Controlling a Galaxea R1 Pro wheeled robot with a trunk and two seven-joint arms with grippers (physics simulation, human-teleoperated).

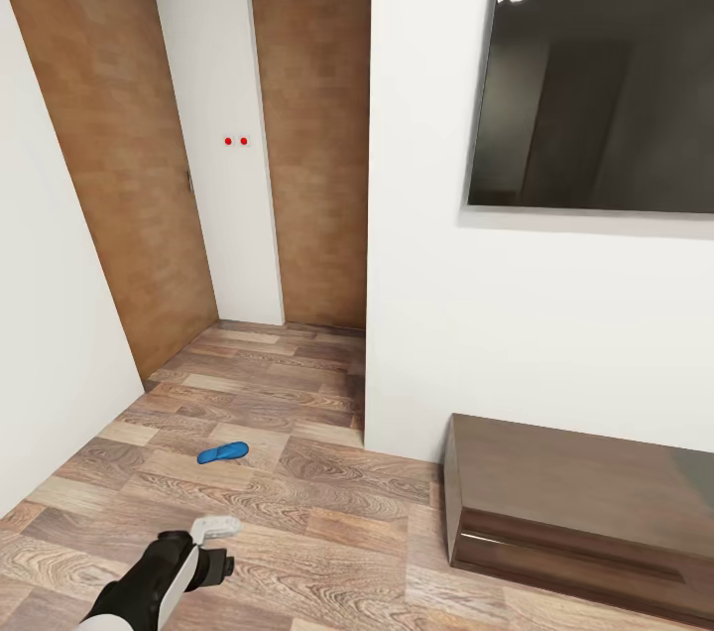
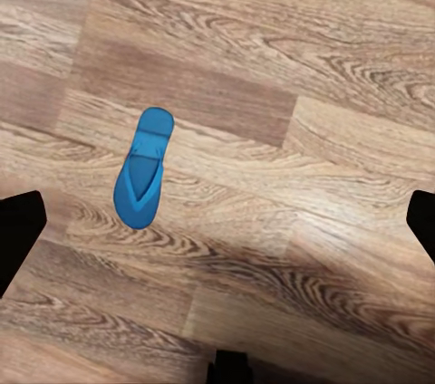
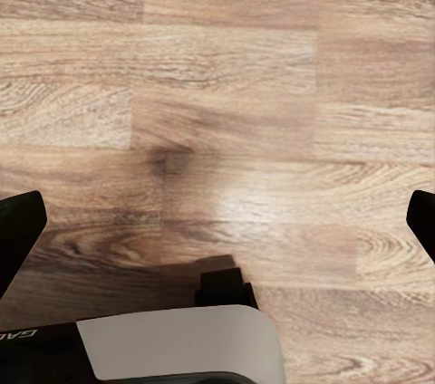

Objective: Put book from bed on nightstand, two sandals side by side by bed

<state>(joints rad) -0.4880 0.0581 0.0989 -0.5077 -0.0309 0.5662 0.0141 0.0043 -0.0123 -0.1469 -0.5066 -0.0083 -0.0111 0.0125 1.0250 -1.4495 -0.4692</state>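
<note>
One bright blue sandal lies flat on the wood-plank floor in front of the doors. In the left wrist view the same sandal sits off to one side of the line between the fingers. My left gripper hangs well above the floor, open and holding nothing; its arm and gripper reach in at the lower left of the head view, short of the sandal. My right gripper is open over bare floor. The book, the bed and the nightstand are out of view.
A long dark glossy bench-like cabinet stands against the white wall at the lower right, under a big dark screen. Two brown doors close off the far end. A white wall corner juts out beside the sandal.
</note>
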